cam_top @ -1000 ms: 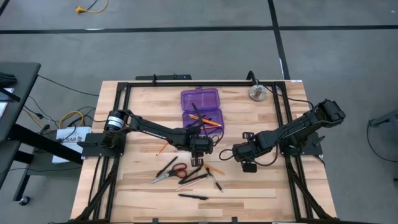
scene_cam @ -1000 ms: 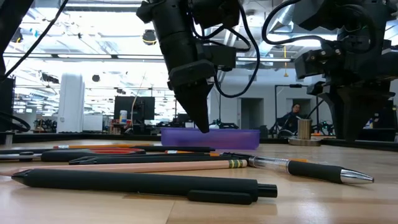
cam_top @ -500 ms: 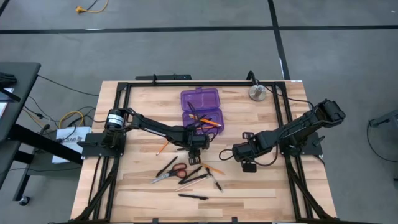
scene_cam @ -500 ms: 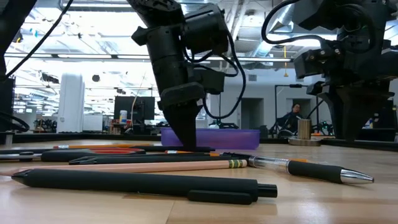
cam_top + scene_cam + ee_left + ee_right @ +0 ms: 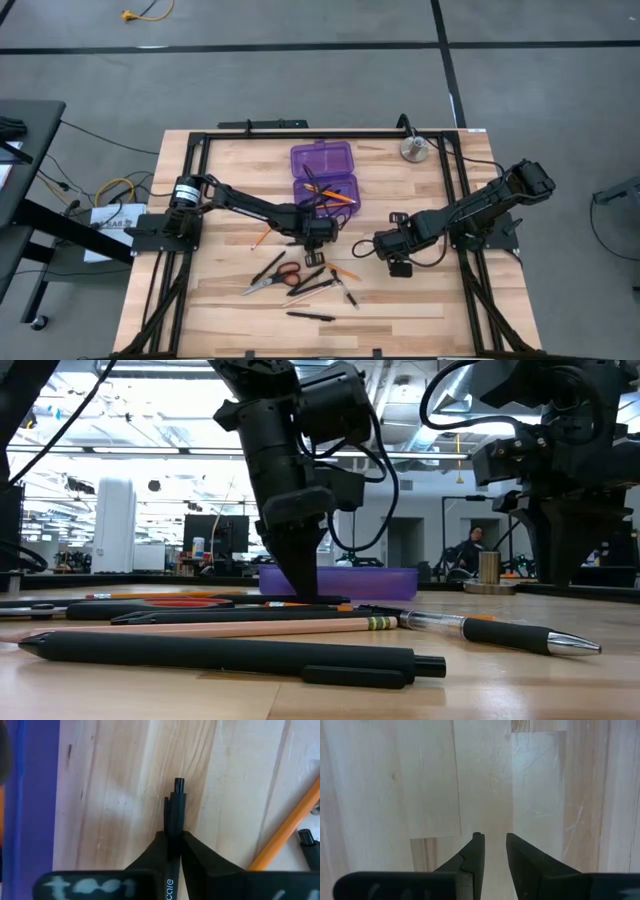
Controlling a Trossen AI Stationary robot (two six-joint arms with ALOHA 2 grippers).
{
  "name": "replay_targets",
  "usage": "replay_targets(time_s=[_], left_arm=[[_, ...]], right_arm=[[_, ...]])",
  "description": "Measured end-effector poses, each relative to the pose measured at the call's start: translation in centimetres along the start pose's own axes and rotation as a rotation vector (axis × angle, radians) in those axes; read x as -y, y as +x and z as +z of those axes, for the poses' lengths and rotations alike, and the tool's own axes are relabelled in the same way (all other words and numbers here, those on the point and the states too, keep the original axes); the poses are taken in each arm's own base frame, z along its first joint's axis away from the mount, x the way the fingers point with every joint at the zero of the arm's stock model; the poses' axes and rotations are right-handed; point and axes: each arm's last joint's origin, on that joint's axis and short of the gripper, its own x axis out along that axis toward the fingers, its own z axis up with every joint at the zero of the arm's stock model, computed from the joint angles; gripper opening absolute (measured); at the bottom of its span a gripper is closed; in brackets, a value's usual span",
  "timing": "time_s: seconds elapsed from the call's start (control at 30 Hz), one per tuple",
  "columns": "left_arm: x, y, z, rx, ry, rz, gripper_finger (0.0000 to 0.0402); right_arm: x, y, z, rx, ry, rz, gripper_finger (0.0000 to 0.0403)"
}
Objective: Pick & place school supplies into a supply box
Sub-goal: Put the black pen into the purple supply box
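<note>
High view: the left pincer (image 5: 314, 246) sits mid-table, just nearer the front edge than the purple supply box (image 5: 323, 176), which holds an orange pencil (image 5: 331, 196).

Low view: it reaches down to the table (image 5: 560, 690).

Left wrist view: its fingers (image 5: 200, 862) clamp a black pen (image 5: 174, 820).

Right wrist view: the right pincer (image 5: 495, 847) hovers narrowly parted, empty.

box (image 5: 323, 173): purple, open | pen (image 5: 173, 822): black, flat, beside box
</note>
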Motion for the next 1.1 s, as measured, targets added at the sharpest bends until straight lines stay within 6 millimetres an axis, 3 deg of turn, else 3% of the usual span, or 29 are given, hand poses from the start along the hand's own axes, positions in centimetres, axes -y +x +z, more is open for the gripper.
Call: replay_targets(time_s=[0.33,1.1], left_arm=[[1.1,-1.1,1.0,0.016,0.04,0.061,0.001],[1.1,-1.9,1.5,0.027,0.068,0.14,0.0008]], right_arm=[[0.0,0.0,0.0,-0.005,0.0,-0.002,0.0076],[0.1,0.0,-0.2,-0.026,-0.001,-0.008,0.0076]])
